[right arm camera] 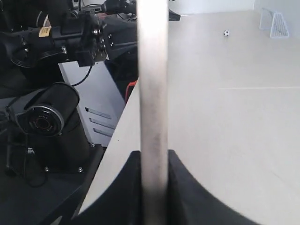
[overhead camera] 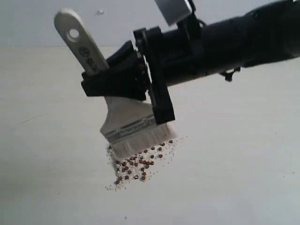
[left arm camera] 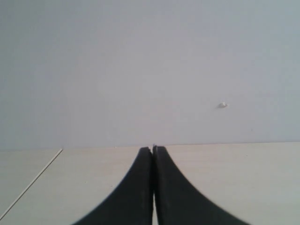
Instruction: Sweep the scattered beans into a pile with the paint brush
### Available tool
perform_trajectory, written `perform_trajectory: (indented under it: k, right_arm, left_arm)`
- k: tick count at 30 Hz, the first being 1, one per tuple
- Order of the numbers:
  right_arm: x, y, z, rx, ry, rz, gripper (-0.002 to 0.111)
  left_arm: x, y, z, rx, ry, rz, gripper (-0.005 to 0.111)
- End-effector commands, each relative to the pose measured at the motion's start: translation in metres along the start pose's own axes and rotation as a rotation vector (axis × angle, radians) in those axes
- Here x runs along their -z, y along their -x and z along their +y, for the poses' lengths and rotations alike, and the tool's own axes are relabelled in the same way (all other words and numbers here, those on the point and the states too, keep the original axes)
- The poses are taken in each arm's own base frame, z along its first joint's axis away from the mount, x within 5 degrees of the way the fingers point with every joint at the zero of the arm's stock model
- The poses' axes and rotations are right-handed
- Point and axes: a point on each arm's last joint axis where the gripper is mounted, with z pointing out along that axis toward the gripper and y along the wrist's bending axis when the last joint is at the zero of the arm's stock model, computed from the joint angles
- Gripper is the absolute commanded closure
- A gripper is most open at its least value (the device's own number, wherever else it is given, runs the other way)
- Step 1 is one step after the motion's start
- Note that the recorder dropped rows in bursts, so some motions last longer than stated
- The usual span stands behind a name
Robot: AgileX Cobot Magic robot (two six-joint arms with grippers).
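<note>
My right gripper point(overhead camera: 101, 79) reaches in from the right and is shut on the pale wooden handle of the paint brush point(overhead camera: 124, 115). The handle tilts up to the left. Its whitish bristles point(overhead camera: 143, 140) hang in the air above the beans point(overhead camera: 138, 166), small reddish-brown beans mixed with whitish grains, loosely gathered in a patch below the brush. In the right wrist view the paint brush handle point(right arm camera: 152, 93) stands edge-on, clamped in my right gripper point(right arm camera: 153, 157). My left gripper point(left arm camera: 153, 149) is shut on nothing, over bare table. The beans do not show in either wrist view.
The pale table point(overhead camera: 234, 154) spreads all round the beans. In the right wrist view the table's edge point(right arm camera: 110, 154) drops off to dark equipment and a camera point(right arm camera: 42, 117); a small ball point(right arm camera: 226, 33) and a little white goal point(right arm camera: 274, 23) sit far off.
</note>
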Motion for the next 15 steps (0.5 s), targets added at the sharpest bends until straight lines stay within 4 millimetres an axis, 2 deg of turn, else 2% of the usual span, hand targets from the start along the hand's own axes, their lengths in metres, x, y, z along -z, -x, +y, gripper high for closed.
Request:
perform_trajectory:
  k: [1,2,4,7,11,15]
  right_arm:
    - [-0.006,-0.031,-0.011,-0.136,-0.038,-0.051,0.108]
    - [-0.012,-0.049,-0.016,-0.191,-0.028,-0.028,0.108]
    - [-0.022,-0.069,-0.019,-0.248,-0.006,-0.001,0.108]
    - [-0.039,-0.088,-0.017,-0.298,0.038,0.032,0.108]
    - [-0.059,-0.090,-0.003,-0.295,0.105,0.053,0.108]
    - [-0.062,-0.093,-0.002,-0.299,0.115,0.059,0.108]
  left_arm:
    - [0.000,-0.001,0.000,0.007,-0.009,-0.001,0.107]
    - [0.000,-0.001,0.000,0.007,-0.009,-0.001,0.107]
    - [0.000,-0.001,0.000,0.007,-0.009,-0.001,0.107]
    - [0.000,-0.001,0.000,0.007,-0.009,-0.001,0.107]
    - [0.000,-0.001,0.000,0.007,-0.009,-0.001,0.107]
    - [0.000,-0.001,0.000,0.007,-0.009,-0.001,0.107]
